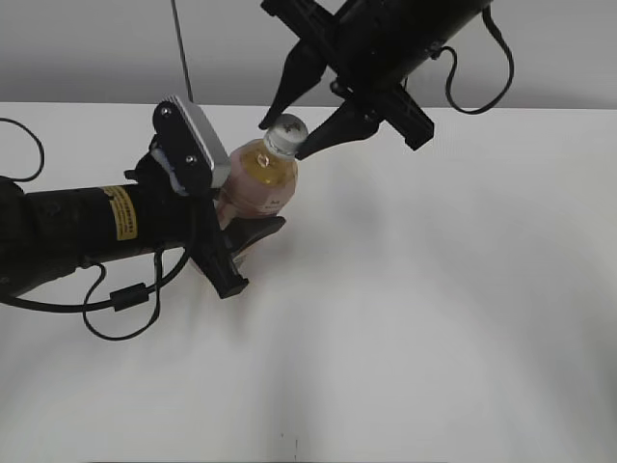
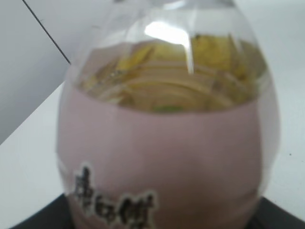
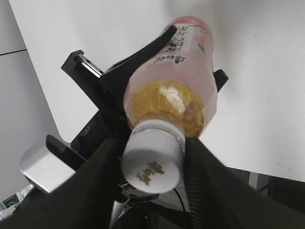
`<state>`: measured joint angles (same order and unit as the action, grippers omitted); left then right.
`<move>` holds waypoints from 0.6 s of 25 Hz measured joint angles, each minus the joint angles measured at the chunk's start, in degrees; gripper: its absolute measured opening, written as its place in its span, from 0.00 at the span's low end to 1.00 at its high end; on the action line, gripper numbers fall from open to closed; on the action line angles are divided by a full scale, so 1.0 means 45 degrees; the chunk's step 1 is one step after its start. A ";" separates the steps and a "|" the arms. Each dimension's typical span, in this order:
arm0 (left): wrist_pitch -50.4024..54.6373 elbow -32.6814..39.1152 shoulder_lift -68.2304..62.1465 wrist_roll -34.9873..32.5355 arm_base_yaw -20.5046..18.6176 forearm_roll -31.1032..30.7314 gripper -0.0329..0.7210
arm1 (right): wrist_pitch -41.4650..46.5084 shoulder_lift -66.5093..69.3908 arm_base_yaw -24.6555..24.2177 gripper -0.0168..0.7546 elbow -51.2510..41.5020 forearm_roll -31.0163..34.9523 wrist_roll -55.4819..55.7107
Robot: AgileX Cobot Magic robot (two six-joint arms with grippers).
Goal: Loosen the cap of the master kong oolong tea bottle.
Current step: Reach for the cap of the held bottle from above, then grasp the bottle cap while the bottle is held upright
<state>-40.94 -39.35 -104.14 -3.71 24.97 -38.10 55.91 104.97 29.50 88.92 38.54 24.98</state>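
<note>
The cap (image 3: pixel 153 162) sits between the right claw (image 3: pixel 151 164)'s parted fingers, apparently untouched. Below it, the left claw (image 1: pixel 234 227) clamps the master kong oolong tea bottle (image 1: pixel 258 180), held above the worktop (image 1: pixel 463 289). Thin, part-filled plastic probably dents, so turning force belongs on the stiff cap.

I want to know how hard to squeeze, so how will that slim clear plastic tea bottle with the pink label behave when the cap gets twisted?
The slim clear plastic tea bottle with the pink label looks nearly full of amber tea, so probably fairly heavy and firm. Its smooth wrap may slip and let it spin inside the left pincer gripping it. The small white screw cap sits between the right pincer fingers; held tilted, the bottle could swing.
</note>
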 joint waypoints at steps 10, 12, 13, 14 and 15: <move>0.0025 0.0000 0.0000 -0.0048 0.0000 -0.0012 0.56 | 0.0100 0.0000 0.0000 0.39 0.0000 -0.0277 -0.1425; 0.0038 0.0000 0.0000 -0.0079 0.0000 -0.0027 0.56 | 0.0159 0.0000 0.0000 0.39 0.0000 -0.0297 -0.2364; 0.0038 0.0000 0.0000 -0.0105 0.0000 -0.0041 0.56 | 0.0185 0.0000 0.0000 0.39 0.0000 -0.0326 -0.2981; 0.0038 0.0000 0.0000 -0.0102 0.0000 -0.0063 0.56 | 0.0213 0.0000 0.0000 0.39 0.0000 -0.0336 -0.3556; 0.0038 0.0000 0.0000 -0.0108 0.0000 -0.0057 0.56 | 0.0210 0.0000 0.0000 0.39 0.0000 -0.0366 -0.4338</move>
<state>-40.77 -39.35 -104.14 -4.19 24.97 -38.35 56.86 104.97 29.50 88.92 36.89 5.46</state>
